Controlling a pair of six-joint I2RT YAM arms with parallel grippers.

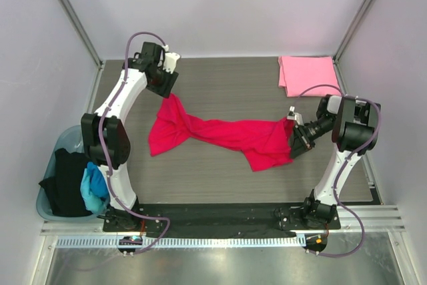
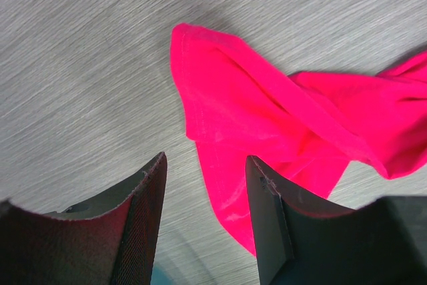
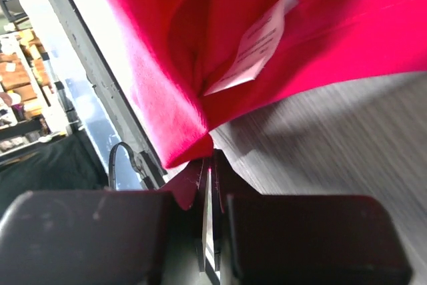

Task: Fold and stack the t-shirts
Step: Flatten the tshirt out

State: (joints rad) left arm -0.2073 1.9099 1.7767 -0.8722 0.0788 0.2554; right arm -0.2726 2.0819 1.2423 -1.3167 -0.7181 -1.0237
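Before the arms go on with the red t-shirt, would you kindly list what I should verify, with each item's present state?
1. The right gripper shut on the red t-shirt at its edge: ok.
2. The left gripper gripping the shirt's other end: not ok; it is open, with no cloth clamped.
3. The red t-shirt spread flat: not ok; bunched and twisted across the table.
4. The pink t-shirt folded at the far right corner, apart from the red one: ok.
5. Cloth layers in the right grip, one or several: cannot tell.

Soft matt cloth red t-shirt [image 1: 220, 135] with papery white label [image 3: 257, 45]; table [image 1: 220, 85] matt grey woodgrain
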